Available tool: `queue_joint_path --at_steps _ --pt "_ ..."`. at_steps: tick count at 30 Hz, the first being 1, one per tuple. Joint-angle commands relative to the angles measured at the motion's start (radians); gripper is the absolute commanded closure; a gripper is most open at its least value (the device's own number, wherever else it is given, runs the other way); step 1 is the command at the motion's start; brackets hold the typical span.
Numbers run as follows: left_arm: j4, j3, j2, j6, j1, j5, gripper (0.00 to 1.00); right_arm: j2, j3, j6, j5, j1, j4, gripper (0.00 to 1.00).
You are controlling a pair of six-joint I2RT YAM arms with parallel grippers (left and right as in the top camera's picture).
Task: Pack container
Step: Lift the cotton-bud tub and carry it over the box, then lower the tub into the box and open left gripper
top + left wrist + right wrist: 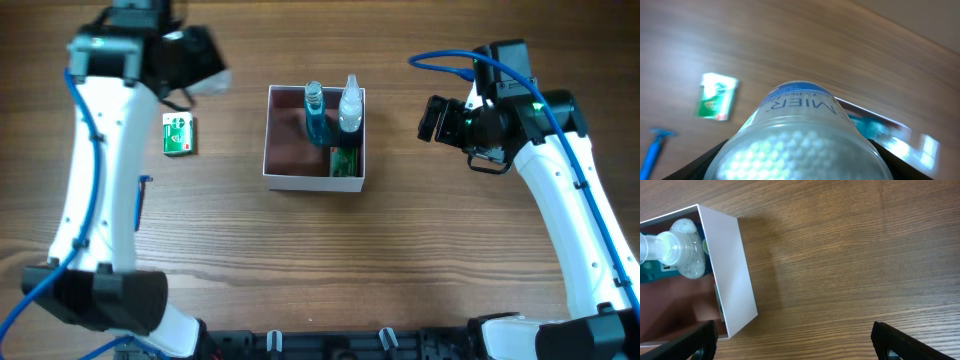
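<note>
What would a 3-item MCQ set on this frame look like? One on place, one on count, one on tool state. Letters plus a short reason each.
1. Where does the green-and-white packet lie?
A. inside the container
B. on the table left of the container
C. under the right tool

2. How many bottles stand in the container?
A. none
B. two
C. four

3. What is the state of the right tool?
A. open and empty
B. shut on a bottle
C. shut on the packet

Answers:
1. B: overhead shows the packet on bare wood, apart from the container's left wall.
2. B: a blue bottle and a clear bottle stand along the box's right side.
3. A: the right wrist view shows both fingertips wide apart with only table between them.
</note>
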State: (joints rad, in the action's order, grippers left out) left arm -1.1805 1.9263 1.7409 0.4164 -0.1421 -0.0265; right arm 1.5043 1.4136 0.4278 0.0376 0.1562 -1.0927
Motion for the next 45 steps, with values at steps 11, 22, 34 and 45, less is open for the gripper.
queue_joint_path --at_steps 11,22,34,45 --pt "-0.056 0.021 0.05 0.019 -0.213 0.071 0.96 0.009 -0.002 -0.01 0.013 -0.003 -0.005 0.0" --pt "-0.185 0.002 0.08 -0.019 -0.259 0.105 0.96 0.009 -0.002 -0.008 0.013 -0.003 -0.005 0.0" --pt "-0.092 -0.186 0.081 -0.02 -0.293 0.105 0.96 0.009 -0.002 -0.008 0.013 -0.003 -0.008 0.0" --pt "0.051 -0.331 0.09 -0.019 -0.293 0.1 0.96 0.009 -0.002 -0.008 0.017 -0.003 -0.011 0.0"
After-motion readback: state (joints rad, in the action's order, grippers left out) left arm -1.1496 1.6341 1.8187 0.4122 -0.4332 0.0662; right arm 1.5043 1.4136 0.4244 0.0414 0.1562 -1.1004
